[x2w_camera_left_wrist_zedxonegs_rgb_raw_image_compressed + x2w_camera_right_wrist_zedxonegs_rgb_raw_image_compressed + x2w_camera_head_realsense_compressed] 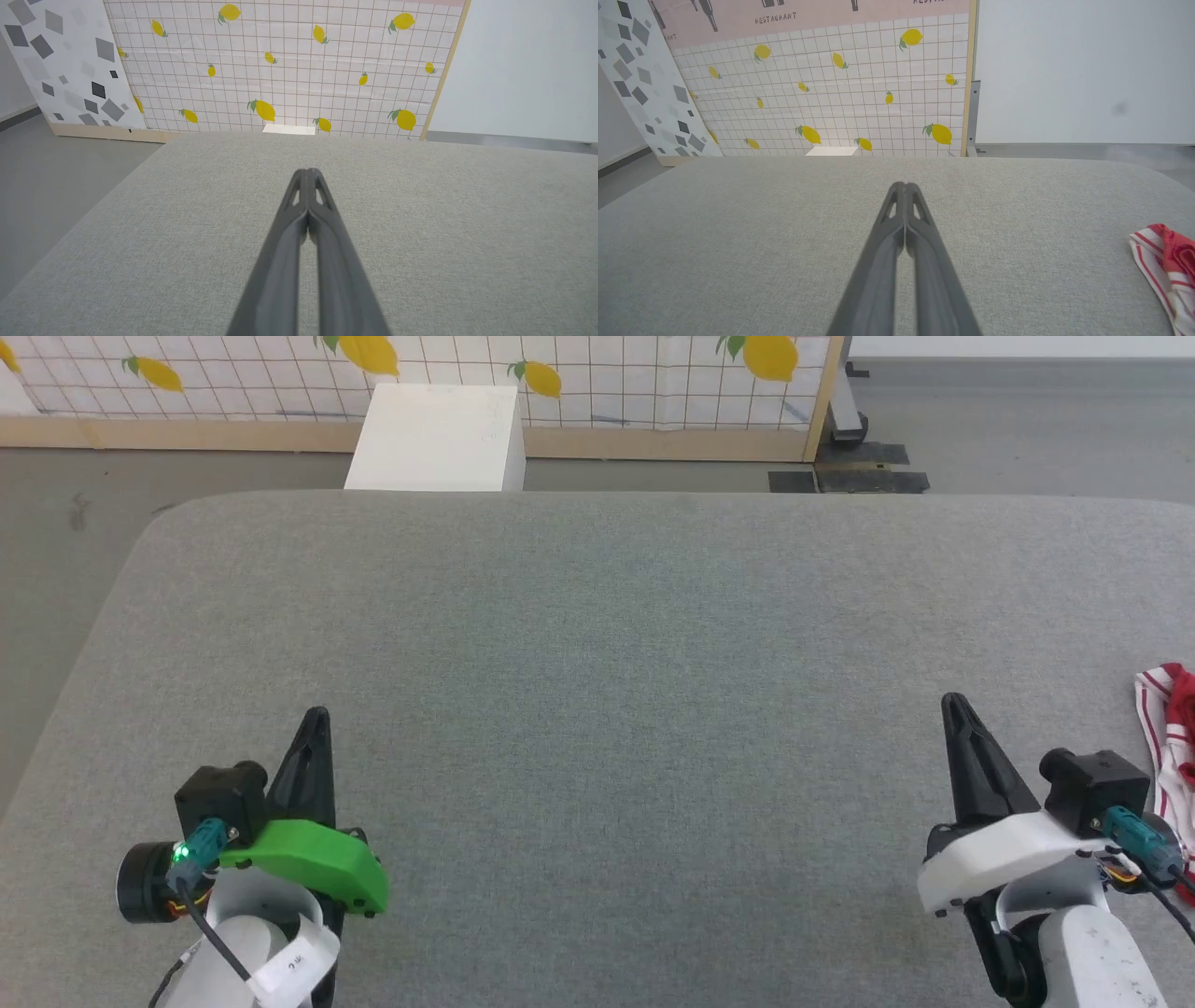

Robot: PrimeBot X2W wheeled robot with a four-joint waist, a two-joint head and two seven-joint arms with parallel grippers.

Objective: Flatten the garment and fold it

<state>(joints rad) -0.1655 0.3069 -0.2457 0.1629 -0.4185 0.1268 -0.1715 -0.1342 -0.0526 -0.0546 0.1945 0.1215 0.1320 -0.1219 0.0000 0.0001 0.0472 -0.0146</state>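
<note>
A bunched piece of the garment [1172, 728], red cloth with red-and-white striped trim, lies at the right edge of the grey padded table [597, 644]; most of it runs out of the head view. The same bunch of the garment [1167, 266] sits at the lower right of the right wrist view. My right gripper [953, 702] is shut with nothing in it, hovering left of the cloth and apart from it; its fingertips [904, 186] meet. My left gripper [317, 714] is shut and empty at the lower left, its tips [308, 172] pressed together over bare fabric.
A white box [439, 434] stands on the floor past the table's far edge. Behind it a lemon-patterned grid panel [597, 378] leans in a wooden frame. Grey floor borders the table's left side [56, 579]. A black base plate [850, 481] lies at the far right.
</note>
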